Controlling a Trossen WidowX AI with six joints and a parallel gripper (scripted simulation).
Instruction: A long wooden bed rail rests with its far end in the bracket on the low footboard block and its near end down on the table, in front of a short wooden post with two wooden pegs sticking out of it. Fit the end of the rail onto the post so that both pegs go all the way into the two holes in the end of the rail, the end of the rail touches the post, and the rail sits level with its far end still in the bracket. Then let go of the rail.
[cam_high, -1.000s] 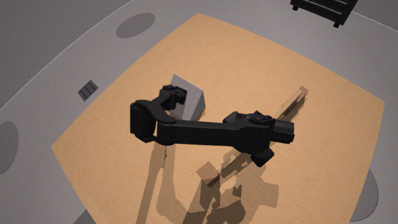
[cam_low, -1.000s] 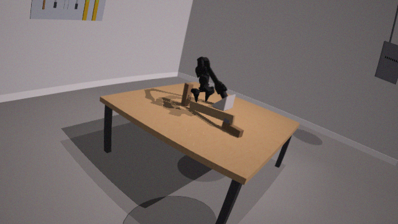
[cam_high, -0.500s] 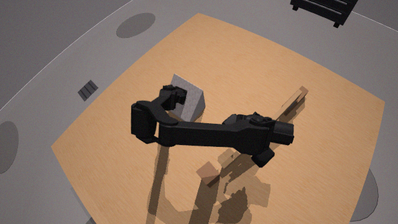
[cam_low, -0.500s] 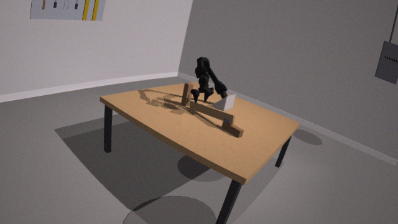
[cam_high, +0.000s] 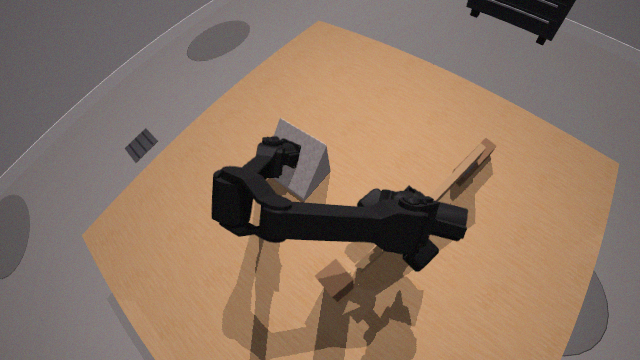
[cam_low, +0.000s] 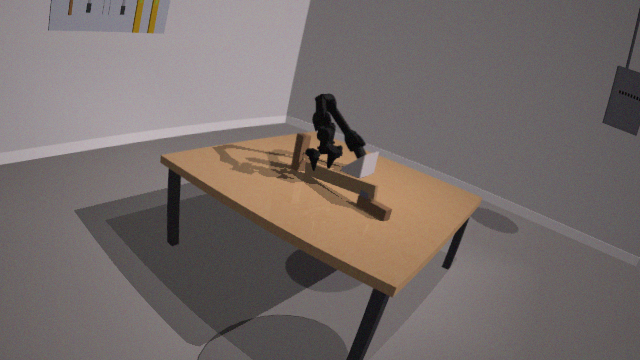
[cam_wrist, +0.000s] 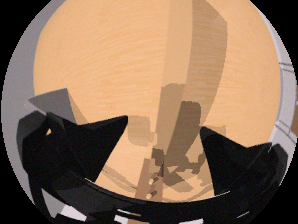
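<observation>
Bed rail (cam_high: 445, 188) (cam_low: 345, 181) (cam_wrist: 177, 45) is lying along the table (cam_high: 400, 100) (cam_low: 425, 200) (cam_wrist: 100, 60), its far end resting at the bracket (cam_low: 365, 195) on the low footboard block (cam_low: 374, 206) (the dark bit is just peeping out beneath the wood). Its near end is sitting low, just beside the upright wooden post (cam_high: 334, 275) (cam_low: 301, 151) (cam_wrist: 143, 180); whether the two are touching is staying too hard to tell. Two pale pegs (cam_wrist: 150, 188) are showing at the post in the wrist view, partly crowded by the black gripper parts below.

The gripper (cam_high: 396, 227) (cam_low: 322, 168) (cam_wrist: 165, 124) is hanging over the rail's near part with its fingers standing wide apart, and it is holding nothing. Its tips are pointing downward toward the wood (the outside view is making that plainest), while the arm (cam_high: 325, 220) (cam_low: 342, 117) is arching overhead and covering the rail's middle from the top view.

A grey wedge-shaped block (cam_high: 315, 150) (cam_low: 367, 165) (cam_wrist: 57, 107) is standing by the arm's foot, off to one side of the rail. Shadows of the arm are spreading over the tabletop around the post (a rather tangled lot). On the wall, a panel of tools (cam_low: 110, 17) is hanging.
</observation>
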